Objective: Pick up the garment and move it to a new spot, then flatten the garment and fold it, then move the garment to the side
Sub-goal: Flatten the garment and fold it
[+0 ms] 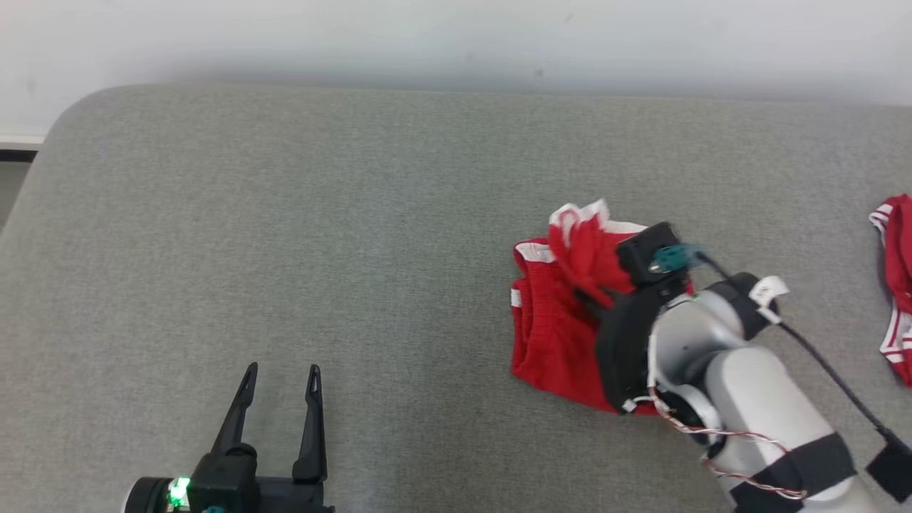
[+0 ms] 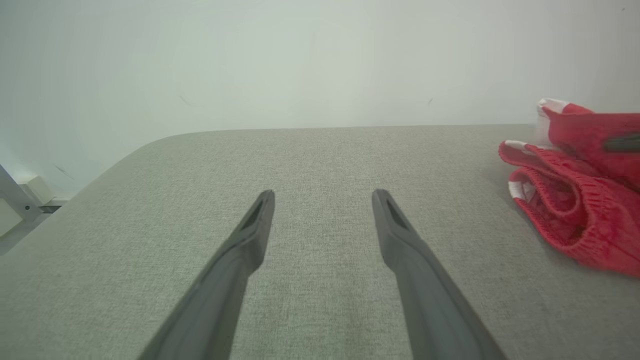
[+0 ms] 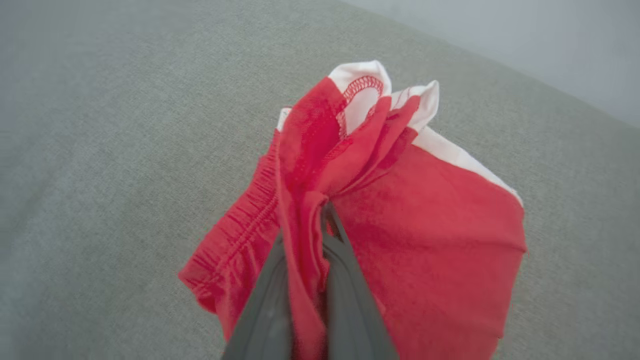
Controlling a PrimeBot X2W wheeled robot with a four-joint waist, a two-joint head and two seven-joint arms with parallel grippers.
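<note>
The right gripper (image 3: 324,220) is pinching a bunched fold of the red garment (image 1: 552,342) between its nearly closed fingers, and the fabric is rising past the fingertips in a ruffle of red cloth and white trim. The garment is lying loosely folded on the grey surface (image 1: 285,214), right of centre in the head view, with its gathered waistband facing the robot's left. The left gripper (image 1: 281,370) is sitting at the lower left, well apart from the garment, its fingers spread wide and holding nothing. Another red-and-white cloth (image 1: 899,285) is lying at the far right edge, apart from the garment. A pale wall (image 1: 427,35) is standing behind the surface.
</note>
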